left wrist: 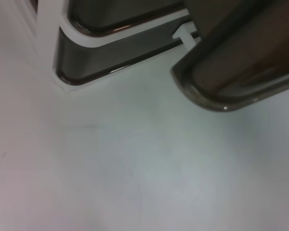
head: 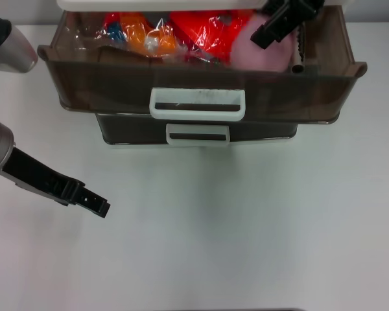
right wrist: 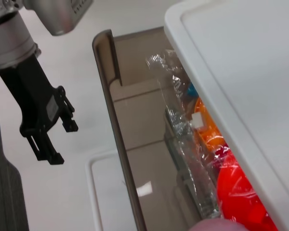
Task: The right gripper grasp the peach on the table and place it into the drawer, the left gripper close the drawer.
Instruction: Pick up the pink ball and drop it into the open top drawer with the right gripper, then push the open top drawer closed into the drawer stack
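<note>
While the peach [head: 267,53] sits inside the open drawer [head: 201,81], the right gripper [head: 280,23] hangs over it, jaws' grip unclear; the left gripper [head: 91,202], its fingers apart, must push the front next

Left arm: thick silver-grey cylindrical body with a rounded end, dark cap on the segment at upper left of the head view. Left gripper [head: 94,202]: long, narrow, matte black, stepped and notched at the tip; a small pale label on its side in the right wrist view. Right gripper [head: 282,23]: black, angular, ridged edges.
</note>
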`<state>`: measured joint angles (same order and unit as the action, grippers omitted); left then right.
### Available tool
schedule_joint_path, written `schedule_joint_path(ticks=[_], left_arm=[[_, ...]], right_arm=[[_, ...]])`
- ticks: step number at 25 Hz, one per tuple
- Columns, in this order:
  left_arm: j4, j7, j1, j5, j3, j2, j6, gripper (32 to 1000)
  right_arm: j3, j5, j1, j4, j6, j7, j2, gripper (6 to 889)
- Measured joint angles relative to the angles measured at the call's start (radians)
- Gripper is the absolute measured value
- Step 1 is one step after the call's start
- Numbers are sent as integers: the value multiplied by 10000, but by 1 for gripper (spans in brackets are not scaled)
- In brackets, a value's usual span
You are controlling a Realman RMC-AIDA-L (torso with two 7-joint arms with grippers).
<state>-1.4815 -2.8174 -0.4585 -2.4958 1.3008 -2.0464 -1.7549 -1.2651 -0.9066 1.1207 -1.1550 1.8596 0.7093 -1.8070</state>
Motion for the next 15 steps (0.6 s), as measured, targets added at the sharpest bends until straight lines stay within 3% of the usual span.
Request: schedule_joint_path(ticks=[3, 8, 11, 15], left_arm=[[0, 4, 12, -3, 0, 0, 0, 847], [-1, 7, 22, -6, 0, 0, 0, 847], [-3, 9, 31, -3, 0, 0, 0, 846], [-12, 13, 31, 1, -4, 0, -60, 846]], right_arm=[[2, -25, 16, -10, 14, -16, 0, 444], [1, -31, 26, -43, 27, -50, 1, 467], [-1, -95, 29, -106, 39, -111, 9, 537], [29, -618, 62, -127, 42, -185, 128, 613]])
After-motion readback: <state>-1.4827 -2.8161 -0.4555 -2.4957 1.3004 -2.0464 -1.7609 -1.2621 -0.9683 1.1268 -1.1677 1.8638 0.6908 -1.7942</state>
